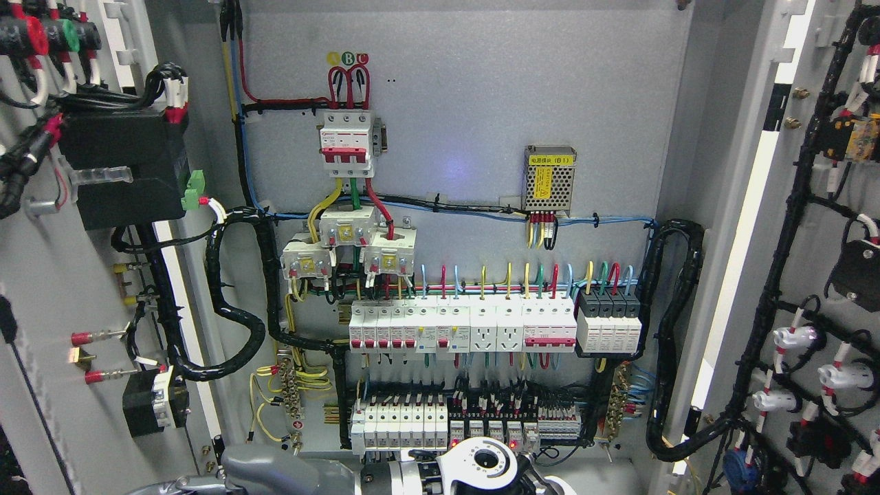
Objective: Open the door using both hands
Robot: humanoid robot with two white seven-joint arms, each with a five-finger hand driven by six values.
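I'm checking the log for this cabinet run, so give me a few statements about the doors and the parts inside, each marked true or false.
1. Both cabinet doors stand open, the left door and the right door swung out to the sides. True.
2. The red three-pole breaker sits at the bottom right of the back panel. False: it is mounted high on the panel, left of the middle.
3. A small metal mesh box with a yellow label hangs to the right of that breaker. True.
4. A robot hand grips the right door's edge. False: only part of a robot arm shows at the bottom edge, touching neither door.
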